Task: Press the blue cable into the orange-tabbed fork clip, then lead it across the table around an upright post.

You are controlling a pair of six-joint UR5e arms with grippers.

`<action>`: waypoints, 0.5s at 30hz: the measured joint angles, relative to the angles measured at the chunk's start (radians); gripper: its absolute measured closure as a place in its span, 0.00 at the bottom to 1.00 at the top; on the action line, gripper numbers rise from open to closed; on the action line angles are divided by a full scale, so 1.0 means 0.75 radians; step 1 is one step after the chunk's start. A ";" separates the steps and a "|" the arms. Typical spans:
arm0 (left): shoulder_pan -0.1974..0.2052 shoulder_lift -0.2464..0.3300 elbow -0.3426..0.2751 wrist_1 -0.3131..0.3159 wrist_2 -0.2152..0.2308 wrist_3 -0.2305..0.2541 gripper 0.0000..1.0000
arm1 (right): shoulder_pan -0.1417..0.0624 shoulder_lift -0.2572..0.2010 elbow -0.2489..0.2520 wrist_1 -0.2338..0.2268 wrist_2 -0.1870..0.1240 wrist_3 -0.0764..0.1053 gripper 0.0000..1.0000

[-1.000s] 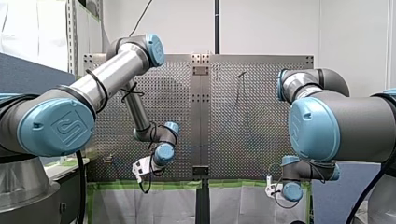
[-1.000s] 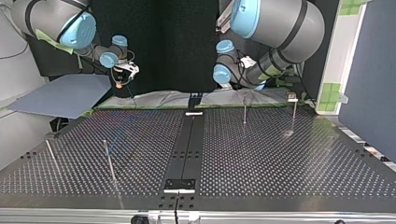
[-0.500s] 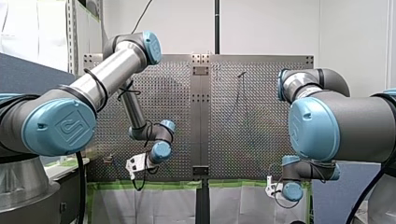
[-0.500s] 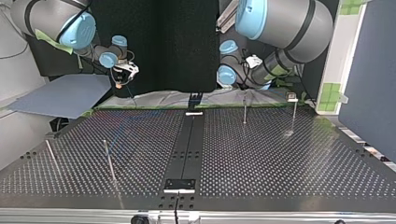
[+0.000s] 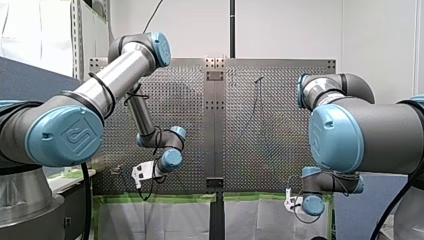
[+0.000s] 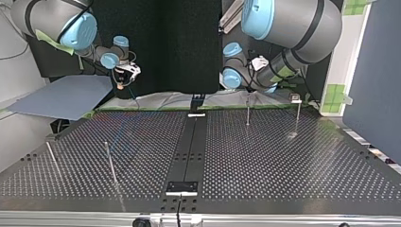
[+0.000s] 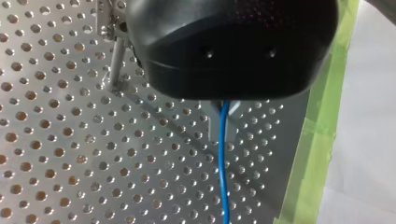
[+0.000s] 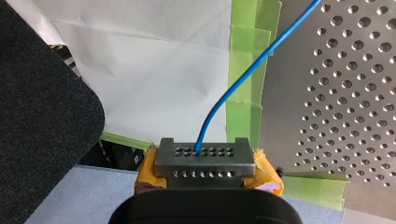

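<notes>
The perforated table [image 6: 283,156] takes up most of the scene, with green tape [image 7: 322,140] along its edge nearest the arms. The robot's left arm [image 5: 110,80] reaches in over the table near that taped edge. Its right arm [image 5: 350,135] is folded just beyond the same edge, off the table.

The left gripper [image 7: 228,106] hovers above the table close to the tape. Its black housing hides most of the fingers, and the little of the grey tips that shows sits closed against the blue cable [image 7: 225,163]. The cable runs straight out from them above the table's holes.

The right gripper [image 8: 204,154], yellow-padded, is off the table over white sheeting [image 8: 154,70]. Its fingers are pressed together on the cable, which arcs away toward the table.

Thin upright posts [image 6: 248,111] stand on the table.
</notes>
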 joint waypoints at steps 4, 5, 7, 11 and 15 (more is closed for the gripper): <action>-0.004 0.012 -0.005 -0.002 -0.018 -0.001 0.94 | 0.000 0.000 0.000 -0.001 0.000 0.000 1.00; -0.005 0.016 -0.006 -0.003 -0.020 -0.001 0.94 | 0.000 0.000 0.000 -0.001 0.000 0.000 1.00; -0.004 0.028 -0.012 -0.003 -0.020 -0.001 0.94 | 0.000 0.000 0.000 -0.001 0.000 0.000 1.00; 0.002 0.056 -0.028 0.005 -0.009 0.000 0.94 | 0.000 0.000 0.000 -0.002 0.000 0.000 1.00; 0.016 0.066 -0.047 0.013 0.010 0.005 0.94 | 0.000 0.000 0.000 0.000 0.000 0.000 1.00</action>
